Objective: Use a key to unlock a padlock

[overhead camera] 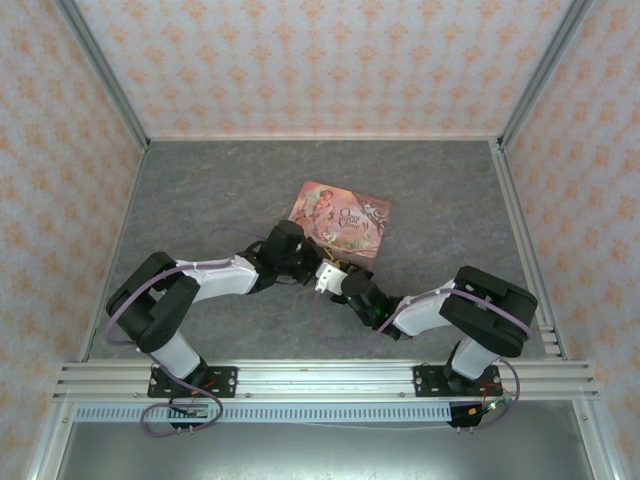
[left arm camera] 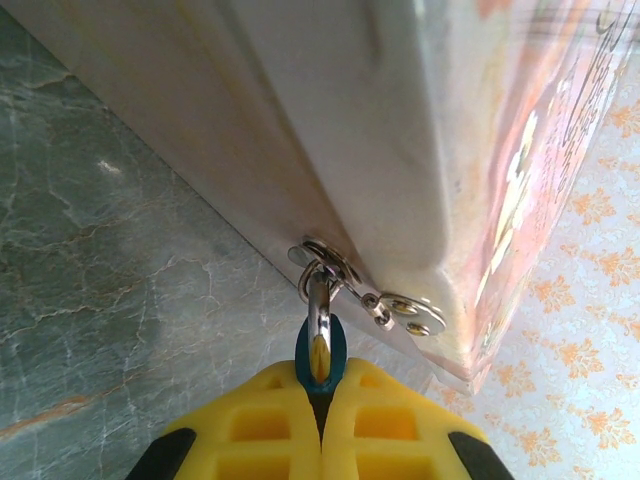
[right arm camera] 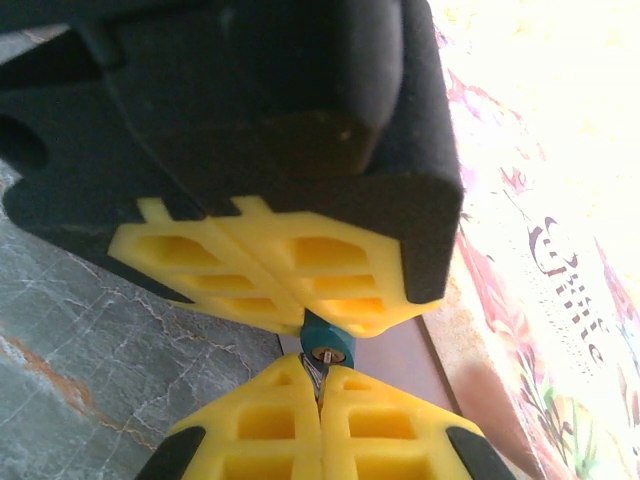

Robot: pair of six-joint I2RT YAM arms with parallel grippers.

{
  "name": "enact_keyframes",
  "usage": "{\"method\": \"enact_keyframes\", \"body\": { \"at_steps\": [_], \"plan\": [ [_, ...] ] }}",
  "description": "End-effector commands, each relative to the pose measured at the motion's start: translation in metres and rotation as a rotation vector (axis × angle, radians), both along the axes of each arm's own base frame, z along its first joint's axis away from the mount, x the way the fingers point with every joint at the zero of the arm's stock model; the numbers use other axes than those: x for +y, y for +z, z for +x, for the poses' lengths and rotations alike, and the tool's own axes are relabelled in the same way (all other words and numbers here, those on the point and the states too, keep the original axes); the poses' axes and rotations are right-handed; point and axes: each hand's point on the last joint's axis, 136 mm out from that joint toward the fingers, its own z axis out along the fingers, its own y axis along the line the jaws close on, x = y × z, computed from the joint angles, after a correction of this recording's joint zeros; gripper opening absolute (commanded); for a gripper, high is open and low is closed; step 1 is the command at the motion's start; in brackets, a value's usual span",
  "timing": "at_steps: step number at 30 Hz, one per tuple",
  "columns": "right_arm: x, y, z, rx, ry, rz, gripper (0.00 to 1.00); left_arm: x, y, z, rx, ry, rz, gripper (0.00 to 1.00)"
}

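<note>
The left gripper point(left arm camera: 322, 390) has its yellow fingers pressed together on the tiny blue-bodied padlock point(left arm camera: 336, 352). The padlock hangs at the near edge of the pink illustrated rectangular tin point(left arm camera: 400, 130), around the middle of the grey marbled table point(overhead camera: 200, 200). Its long axis runs in line with those fingers, with the silver shackle point(left arm camera: 318, 305) pointing at the tin's ring. The right gripper point(right arm camera: 320, 385) pinches a thin silver key point(right arm camera: 314, 374), which touches the padlock's round end.

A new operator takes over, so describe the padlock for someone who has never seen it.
Start at the pink illustrated tin on the table. On its near edge sits a metal hasp. Hanging from that is the padlock: a tiny blue body with a silver shackle, pinched between the yellow fingers of the left gripper.
</note>
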Motion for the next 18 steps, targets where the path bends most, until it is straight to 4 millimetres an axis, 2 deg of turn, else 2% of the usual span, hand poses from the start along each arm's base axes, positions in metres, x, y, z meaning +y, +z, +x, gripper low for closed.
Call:
{"method": "enact_keyframes", "body": {
  "at_steps": [1, 8, 18],
  "plan": [
    [0.0, 0.017, 0.008, -0.016, -0.044, 0.106, 0.0, -0.01, 0.03, 0.005, -0.057, -0.015, -0.06, 0.0],
    [-0.002, 0.022, 0.007, 0.043, -0.047, 0.218, 0.0, -0.01, 0.03, 0.005, -0.058, -0.017, -0.059, 0.0],
    [0.008, 0.021, -0.002, 0.25, -0.013, 0.461, 0.0, -0.009, 0.025, 0.003, -0.05, -0.017, -0.052, 0.0]
  ]
}}
